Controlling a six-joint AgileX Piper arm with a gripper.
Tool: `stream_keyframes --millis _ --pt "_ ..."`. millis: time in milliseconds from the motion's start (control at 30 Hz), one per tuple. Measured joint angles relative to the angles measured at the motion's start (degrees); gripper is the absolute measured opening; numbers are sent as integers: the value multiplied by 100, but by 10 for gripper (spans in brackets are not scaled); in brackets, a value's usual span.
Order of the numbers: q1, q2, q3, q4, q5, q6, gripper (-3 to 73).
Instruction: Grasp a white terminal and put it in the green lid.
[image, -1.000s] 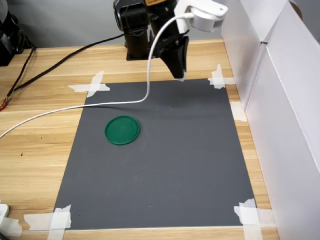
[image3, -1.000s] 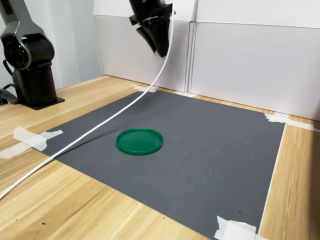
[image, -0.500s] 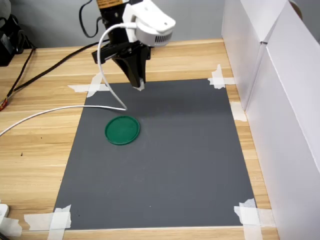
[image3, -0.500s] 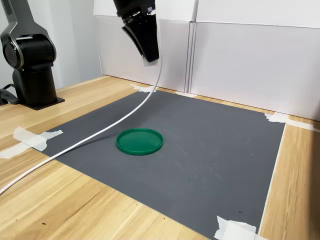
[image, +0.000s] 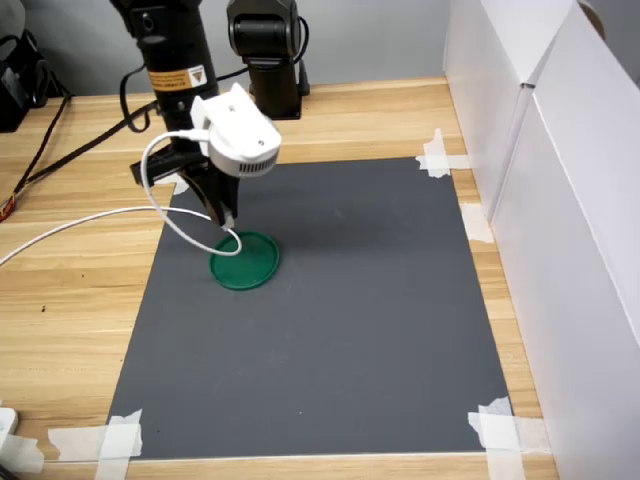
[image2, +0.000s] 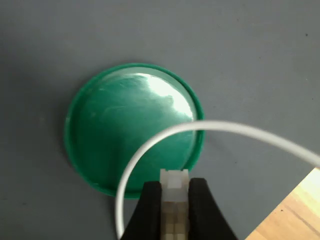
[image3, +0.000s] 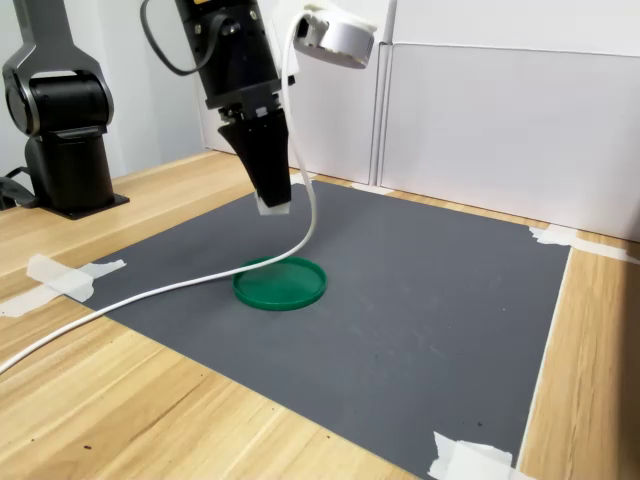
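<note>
White terminal (image2: 174, 181) sits pinched between my end effector (image2: 174, 200) fingers, its pale ridged tip poking out past them, held in the air and not touching anything below. Just beneath and beyond it lies the green lid (image2: 130, 125), flat on the dark grey mat (image: 350, 330), with the terminal over the lid's near edge in the wrist view. A white cable (image3: 200, 285) loops across the lid. Further out, the mat is taped at its corners to the wooden counter (image: 70, 300), and white panels (image3: 500, 130) stand behind.
</note>
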Motion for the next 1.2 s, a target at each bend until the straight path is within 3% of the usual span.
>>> stream_keyframes --millis 300,833,1000,1200 --pt "-14 487 0 309 -50 -278 90" --pt "284 781 131 266 -361 -304 94" --pt "284 897 191 199 -348 -350 173" --pt "284 910 196 180 -433 -350 400"
